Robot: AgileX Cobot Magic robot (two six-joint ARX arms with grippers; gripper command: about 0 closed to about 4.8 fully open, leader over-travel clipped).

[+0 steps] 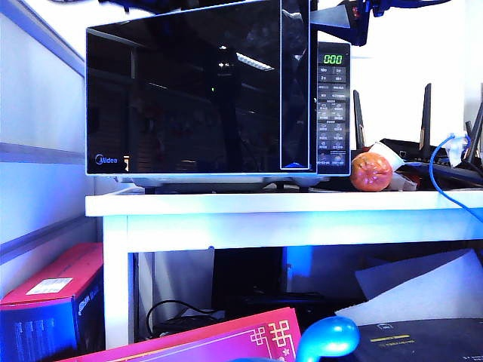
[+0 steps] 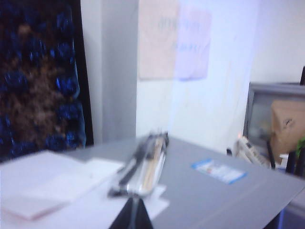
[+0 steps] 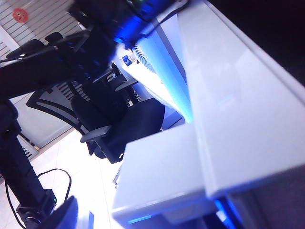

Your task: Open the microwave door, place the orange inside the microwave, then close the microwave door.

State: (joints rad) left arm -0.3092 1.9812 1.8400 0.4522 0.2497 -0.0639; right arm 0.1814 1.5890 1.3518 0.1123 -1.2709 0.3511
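In the exterior view, the nearest things sit low in the foreground: a shiny blue rounded object (image 1: 327,337), a pink-red printed box (image 1: 219,341) beside it, and a dark panel with a yellow stripe (image 1: 423,341) to its right. A red and blue carton (image 1: 51,302) stands under the white bench (image 1: 287,215) on the left. On the bench rests the microwave (image 1: 219,94), its green display (image 1: 333,59) lit above a dark button panel (image 1: 333,121). The microwave door (image 1: 181,90) is partly open, with its tall black handle bar (image 1: 295,83) at the right edge. The orange (image 1: 370,172) lies on the bench just beside the microwave's lower right corner, near a blue cable (image 1: 441,177) and black antenna-like uprights (image 1: 426,117). A dark arm part shows at the top edge above the microwave; a gripper's grey finger can be made out here.

The left wrist view is blurred. Closest is the left gripper (image 2: 143,164), pointing away over a grey surface (image 2: 214,191) with white sheets (image 2: 57,179) and a blue-edged card (image 2: 219,171). Its fingers (image 2: 151,162) appear pressed together with nothing between them, though the blur leaves this uncertain. A cardboard box (image 2: 287,124) stands far right.

The right wrist view shows a white edge of the bench (image 3: 238,109) close up, with black office chairs (image 3: 119,119) on the floor beyond. The right gripper is not in this picture, so I cannot tell its state.
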